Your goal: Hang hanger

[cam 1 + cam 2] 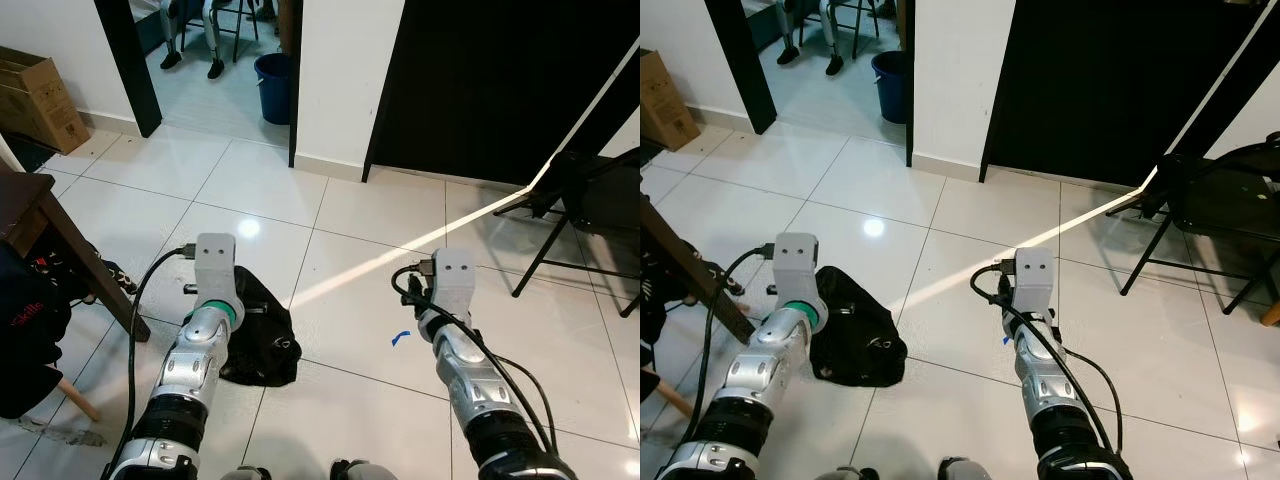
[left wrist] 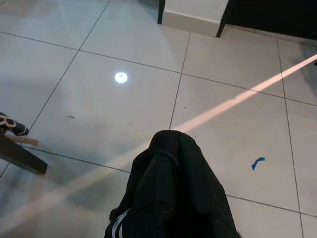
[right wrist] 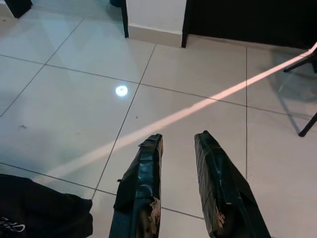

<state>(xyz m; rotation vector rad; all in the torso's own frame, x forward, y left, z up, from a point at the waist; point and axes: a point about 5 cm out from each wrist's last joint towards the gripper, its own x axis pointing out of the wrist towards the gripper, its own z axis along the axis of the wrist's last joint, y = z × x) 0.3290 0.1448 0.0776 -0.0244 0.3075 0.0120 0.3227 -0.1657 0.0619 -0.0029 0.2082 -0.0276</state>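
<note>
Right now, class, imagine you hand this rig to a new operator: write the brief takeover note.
Right tool: open, empty, held over the tiled floor.
Left tool: in the left wrist view, black fabric covers it; grip state unclear.
A black garment hangs from the left tool above the floor.
No hanger or rail can be made out.
Done: nothing hung.
Left: find the hanger and a hanging spot.

Below me the floor [image 1: 330, 180] is glossy white tile, crossed by a bright slanting streak of light. A black garment [image 1: 262, 335] hangs over it from my left gripper, and on the tile is a small blue mark [image 1: 400, 338]. To my left stands a dark wooden leg [image 1: 85, 265]; further off, a cardboard box [image 1: 35, 100]. Ahead, a blue bucket [image 1: 274, 88] sits in a doorway. A black folding chair [image 1: 585, 215] stands to my right.
</note>
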